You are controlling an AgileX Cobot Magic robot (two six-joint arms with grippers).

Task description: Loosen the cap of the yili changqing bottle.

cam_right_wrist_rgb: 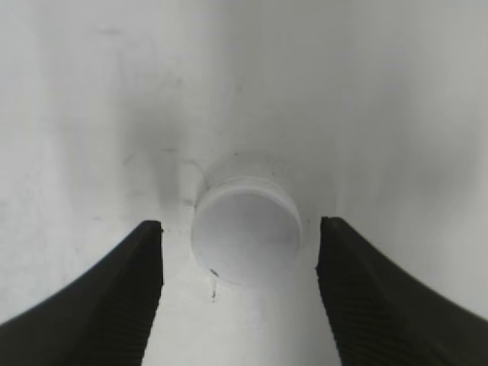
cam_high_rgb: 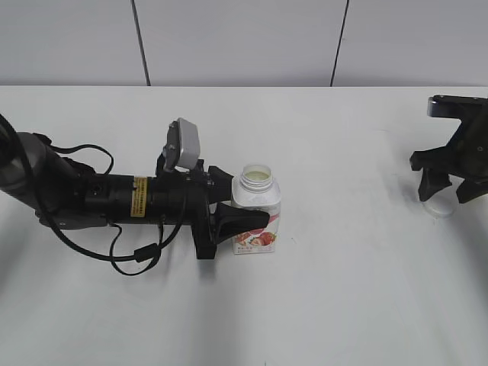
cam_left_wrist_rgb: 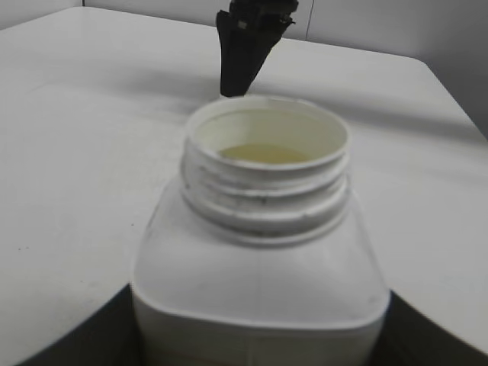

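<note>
The yili changqing bottle (cam_high_rgb: 256,209) stands upright near the table's middle, white with a strawberry label, its threaded neck open and without a cap. My left gripper (cam_high_rgb: 240,219) is shut on its body; the left wrist view shows the bottle (cam_left_wrist_rgb: 259,259) close up between the black jaws, with pale liquid inside. The white cap (cam_high_rgb: 438,204) lies on the table at the far right, below my right gripper (cam_high_rgb: 442,185). In the right wrist view the cap (cam_right_wrist_rgb: 245,226) lies flat between the jaws (cam_right_wrist_rgb: 240,252), which are open and apart from it.
The white table (cam_high_rgb: 343,290) stretches around both arms. A grey panelled wall (cam_high_rgb: 244,38) runs behind its far edge. The right arm's gripper (cam_left_wrist_rgb: 248,46) shows far off in the left wrist view. A black cable (cam_high_rgb: 130,255) loops beside the left arm.
</note>
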